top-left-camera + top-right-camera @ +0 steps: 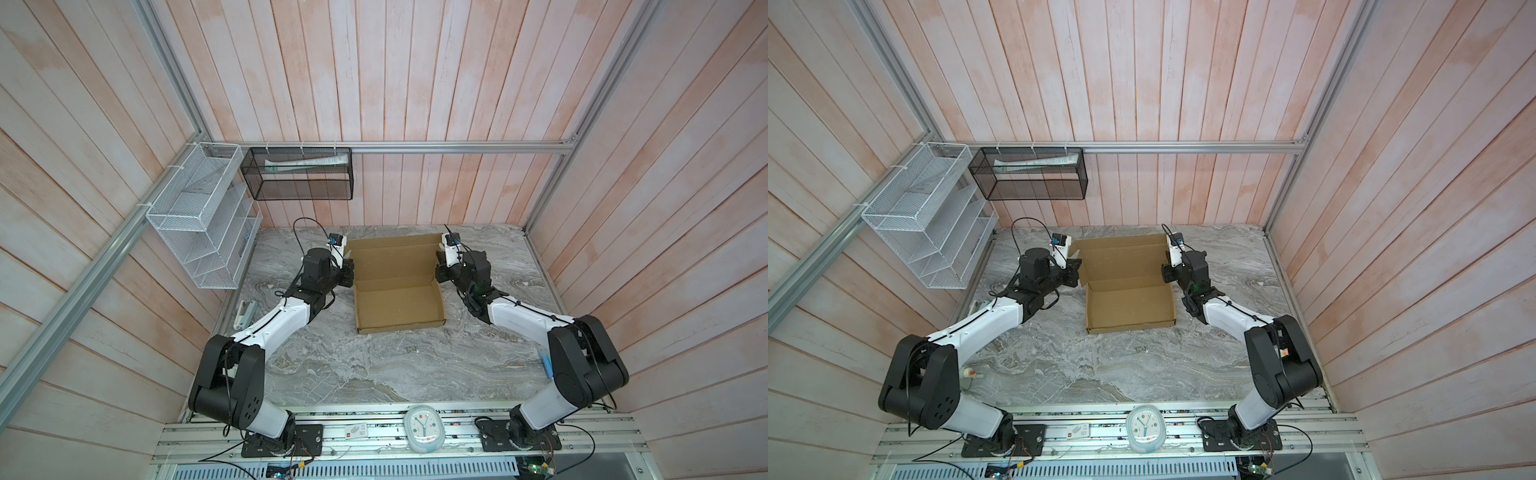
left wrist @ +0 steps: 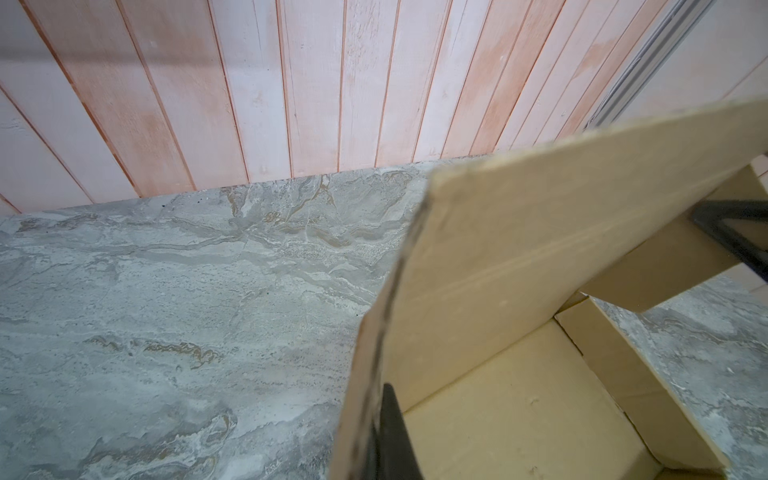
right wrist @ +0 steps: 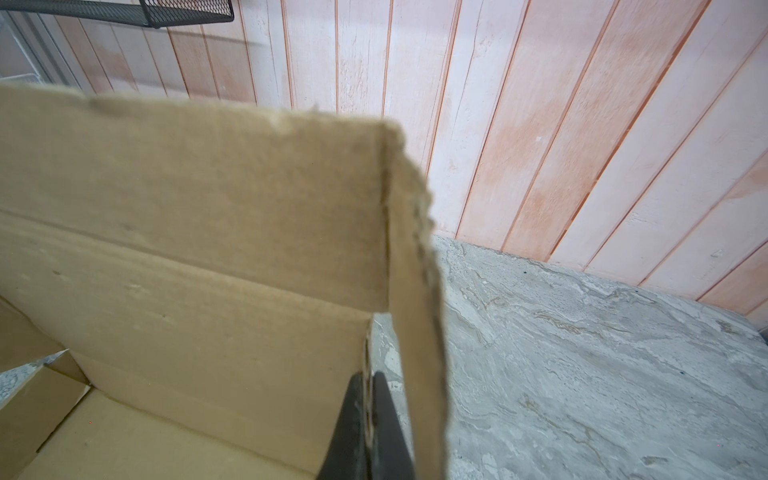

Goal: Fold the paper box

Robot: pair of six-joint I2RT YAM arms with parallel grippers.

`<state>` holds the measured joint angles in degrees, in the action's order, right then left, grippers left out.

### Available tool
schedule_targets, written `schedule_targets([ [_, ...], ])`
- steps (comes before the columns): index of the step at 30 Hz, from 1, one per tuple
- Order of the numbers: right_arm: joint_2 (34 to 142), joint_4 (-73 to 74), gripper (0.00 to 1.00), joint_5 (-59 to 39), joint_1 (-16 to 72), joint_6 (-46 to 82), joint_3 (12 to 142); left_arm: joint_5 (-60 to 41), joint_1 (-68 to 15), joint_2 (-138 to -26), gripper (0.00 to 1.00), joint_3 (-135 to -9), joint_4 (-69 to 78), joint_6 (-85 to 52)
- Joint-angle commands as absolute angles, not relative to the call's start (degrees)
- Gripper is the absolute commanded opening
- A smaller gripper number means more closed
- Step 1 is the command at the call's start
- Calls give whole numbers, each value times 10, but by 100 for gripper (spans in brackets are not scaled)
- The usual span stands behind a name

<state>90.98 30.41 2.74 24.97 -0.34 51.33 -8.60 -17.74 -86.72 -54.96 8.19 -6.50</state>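
Robot lab cell: aluminium framing point(image 1: 457, 146), plank-panel walls point(image 1: 415, 75), marble-look desk point(image 1: 374, 365), two arms point(image 1: 286, 320) bolted to slotted rail point(image 1: 187, 434), black mesh basket point(image 1: 299, 183).

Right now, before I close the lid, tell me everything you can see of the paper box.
The paper box is plain brown corrugated cardboard, unprinted. Its front half is a shallow, empty, open tray with four low walls, sitting flat on the grey marbled table. The creased lid panel stands raised at the back, with ragged edges. The left hand pinches the lid's left edge; the right hand pinches its right side flap.
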Motion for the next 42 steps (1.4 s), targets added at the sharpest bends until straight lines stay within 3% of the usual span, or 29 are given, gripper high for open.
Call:
schedule_targets([
  [1,884,321,2,55,274,12,501,-97,-179,-861,0,-551,87,-93],
  [11,864,330,2,116,313,28,471,-89,-187,-850,0,-525,116,-137],
  [42,825,414,2,166,374,52,342,-51,-220,-775,0,-412,152,-173],
])
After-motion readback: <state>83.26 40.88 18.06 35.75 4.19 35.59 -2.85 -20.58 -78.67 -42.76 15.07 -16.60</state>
